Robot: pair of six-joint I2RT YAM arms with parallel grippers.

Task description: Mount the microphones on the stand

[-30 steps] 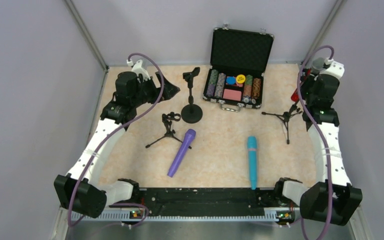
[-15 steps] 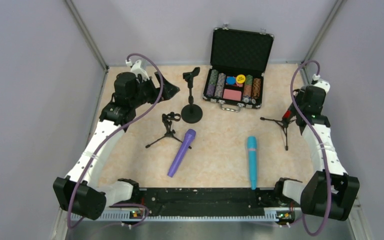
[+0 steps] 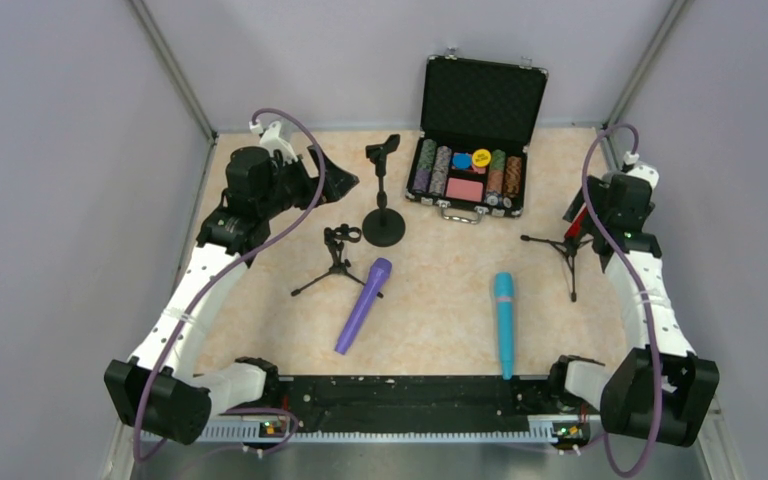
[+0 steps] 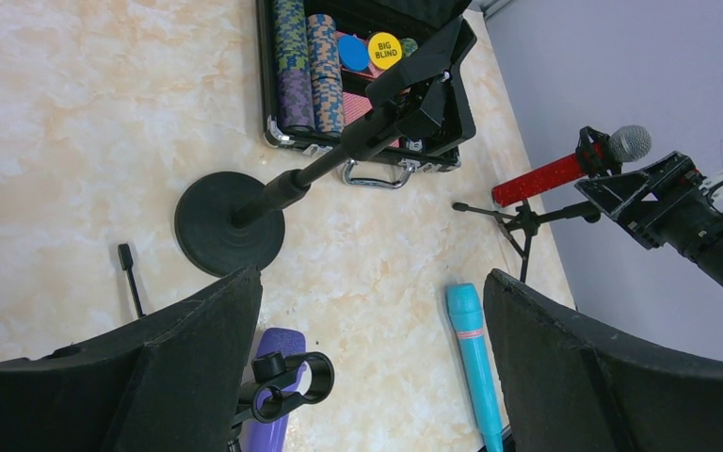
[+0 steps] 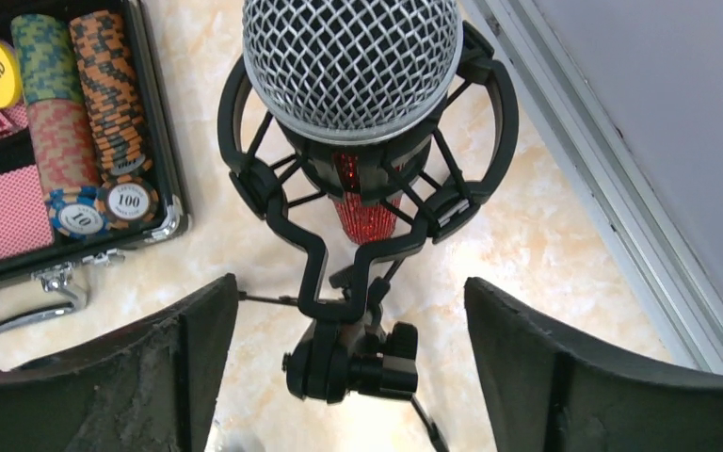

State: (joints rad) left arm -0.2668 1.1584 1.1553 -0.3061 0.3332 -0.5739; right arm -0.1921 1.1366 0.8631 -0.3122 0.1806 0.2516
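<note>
The glittery red microphone (image 5: pixel 362 212), silver mesh head (image 5: pixel 351 56) up, sits in the black shock mount of the right tripod stand (image 3: pixel 568 245). My right gripper (image 5: pixel 348 282) is open, its fingers either side of the mount's joint and touching nothing. The purple microphone (image 3: pixel 363 305) and the teal microphone (image 3: pixel 504 322) lie flat on the table. My left gripper (image 4: pixel 372 282) hangs open at the back left, above a small tripod stand (image 3: pixel 337 250) with an empty clip (image 4: pixel 287 386). A round-base stand (image 3: pixel 384 225) stands with its clip empty.
An open case of poker chips (image 3: pixel 470 205) stands at the back centre, its lid (image 3: pixel 485 95) upright. Purple walls with metal corner posts close in the table; the right rail (image 5: pixel 602 188) runs close to the red microphone's stand.
My right arm came down and nearer with the red microphone and its stand, then the gripper opened and let go, leaving the microphone in the mount. The left arm barely moved.
</note>
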